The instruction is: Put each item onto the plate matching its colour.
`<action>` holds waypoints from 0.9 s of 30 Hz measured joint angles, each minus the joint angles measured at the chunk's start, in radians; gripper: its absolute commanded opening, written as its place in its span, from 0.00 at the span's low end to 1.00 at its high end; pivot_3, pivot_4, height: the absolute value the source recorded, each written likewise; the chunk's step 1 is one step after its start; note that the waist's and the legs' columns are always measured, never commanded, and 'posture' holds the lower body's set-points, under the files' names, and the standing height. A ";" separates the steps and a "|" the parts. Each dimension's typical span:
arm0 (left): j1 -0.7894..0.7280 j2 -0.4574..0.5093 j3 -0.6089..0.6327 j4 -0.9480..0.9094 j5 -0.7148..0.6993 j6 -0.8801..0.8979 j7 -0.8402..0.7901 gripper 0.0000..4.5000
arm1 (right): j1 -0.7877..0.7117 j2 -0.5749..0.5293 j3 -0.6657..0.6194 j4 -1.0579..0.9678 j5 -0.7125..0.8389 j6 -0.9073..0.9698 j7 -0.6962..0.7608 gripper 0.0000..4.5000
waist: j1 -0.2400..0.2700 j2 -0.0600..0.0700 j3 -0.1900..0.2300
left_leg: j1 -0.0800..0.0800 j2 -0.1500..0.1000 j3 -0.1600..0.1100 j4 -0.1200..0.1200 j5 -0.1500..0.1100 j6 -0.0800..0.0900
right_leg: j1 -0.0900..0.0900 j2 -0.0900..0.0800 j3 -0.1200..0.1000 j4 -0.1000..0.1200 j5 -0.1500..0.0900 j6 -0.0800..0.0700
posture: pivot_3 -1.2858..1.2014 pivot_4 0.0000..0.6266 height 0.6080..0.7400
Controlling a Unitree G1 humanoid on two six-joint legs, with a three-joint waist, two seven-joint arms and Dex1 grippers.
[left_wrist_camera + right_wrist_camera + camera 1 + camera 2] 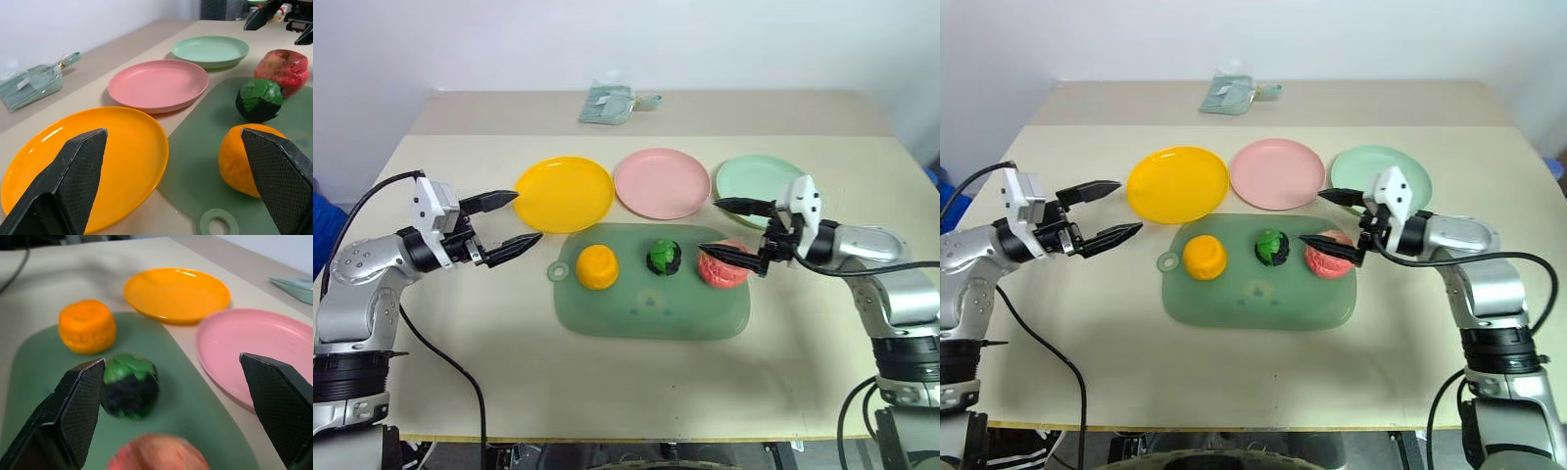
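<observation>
Three items sit in a row on a translucent green mat: a yellow-orange fruit on the left, a green-and-black ball in the middle, a pink-red apple on the right. Behind the mat lie a yellow plate, a pink plate and a mint green plate, all bare. My left gripper hovers open to the left of the mat, near the yellow plate's front edge. My right gripper is open too, its lower finger just above the apple, holding nothing.
A pale green dustpan lies at the table's far edge. The mat has a ring-shaped tab on its left side. Bare tabletop stretches in front of the mat and on both sides.
</observation>
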 measured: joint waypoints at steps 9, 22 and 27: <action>-0.056 0.003 -0.033 0.011 -0.002 0.034 -0.036 1.00 | -0.037 0.015 -0.010 -0.074 0.044 0.055 -0.055 0.99 | -0.012 0.000 0.000 | 0.000 0.000 0.000 -0.001 0.000 0.000 | -0.001 0.001 0.000 0.000 0.000 0.000 | 0.52 0.24 0.92; -0.053 -0.035 -0.086 -0.039 -0.085 0.176 -0.119 1.00 | -0.085 0.012 -0.010 -0.173 0.135 0.164 -0.088 0.99 | -0.002 0.000 0.000 | 0.000 0.000 0.000 0.000 0.000 0.001 | 0.000 0.000 0.000 -0.001 0.000 0.000 | 0.52 0.24 0.92; -0.058 -0.107 -0.175 -0.020 -0.027 0.112 -0.116 1.00 | -0.069 0.010 -0.007 -0.192 0.143 0.177 -0.091 0.99 | -0.003 0.000 0.000 | 0.000 0.000 0.000 0.000 0.000 0.001 | 0.000 0.000 0.000 -0.001 0.000 0.000 | 0.52 0.24 0.92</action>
